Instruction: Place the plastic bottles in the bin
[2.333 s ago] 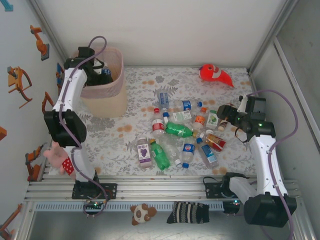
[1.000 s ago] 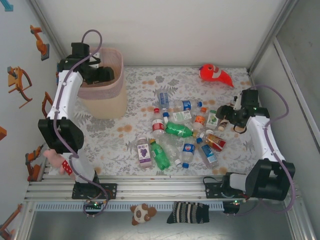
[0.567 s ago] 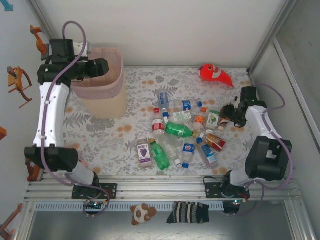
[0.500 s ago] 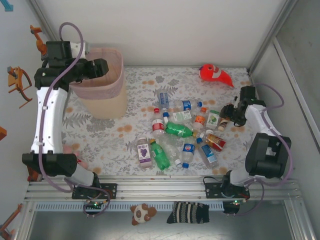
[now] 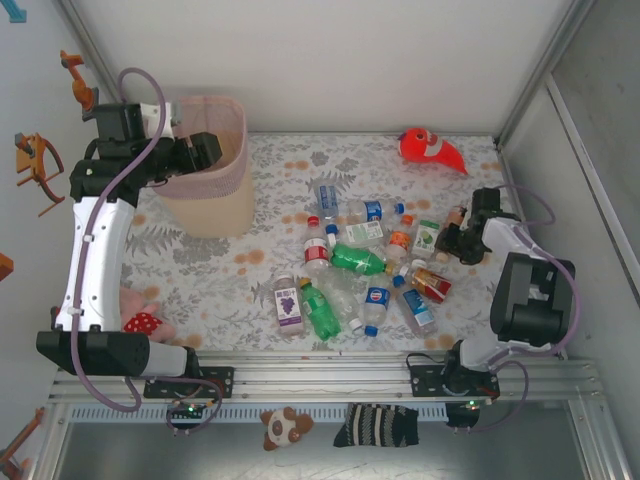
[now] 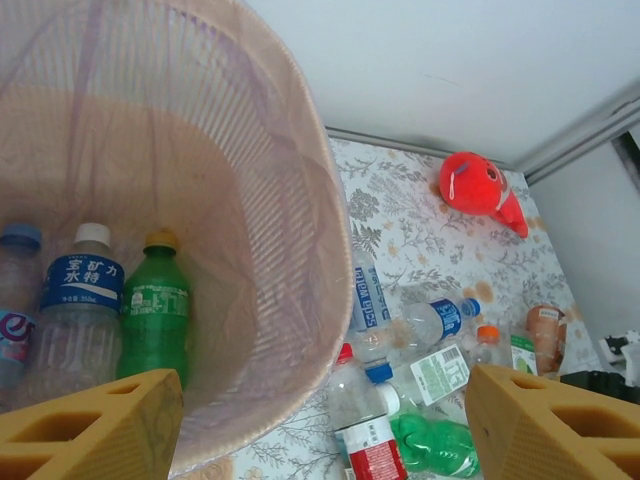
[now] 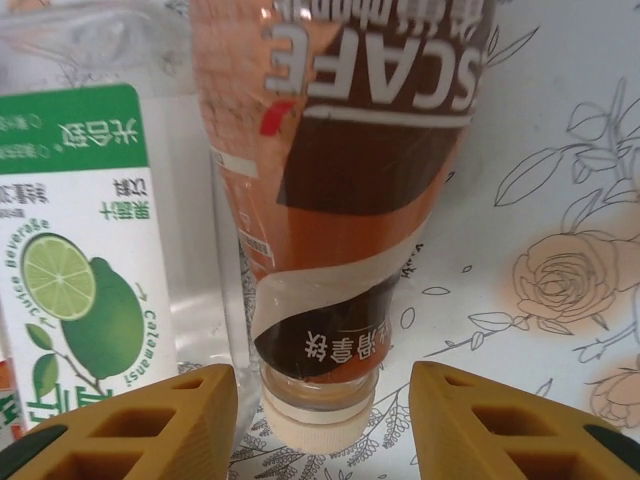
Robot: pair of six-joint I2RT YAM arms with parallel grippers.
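Several plastic bottles [image 5: 360,265] lie scattered mid-table. The pink mesh bin [image 5: 235,160] stands at the back left. In the left wrist view, three bottles lie inside the bin [image 6: 330,230]: a green one [image 6: 155,310], a clear blue-labelled one [image 6: 75,300] and one cut off at the left edge. My left gripper [image 5: 205,150] hangs open and empty above the bin's rim [image 6: 320,420]. My right gripper [image 5: 452,238] is low on the table at the right. Its jaws [image 7: 325,420] are open and straddle the neck of a brown coffee-labelled bottle [image 7: 340,200], with a gap on each side.
A lime-labelled bottle [image 7: 80,250] lies right beside the brown one. A red-orange fish plush [image 5: 432,148] sits at the back right. A pink plush [image 5: 140,325] lies by the left arm's base. A striped sock [image 5: 375,425] and a small plush [image 5: 285,425] lie before the rail.
My left arm has lifted and drawn back leftward from inside the bin. My right gripper has dropped onto the brown bottle, and its jaws have narrowed around the neck.
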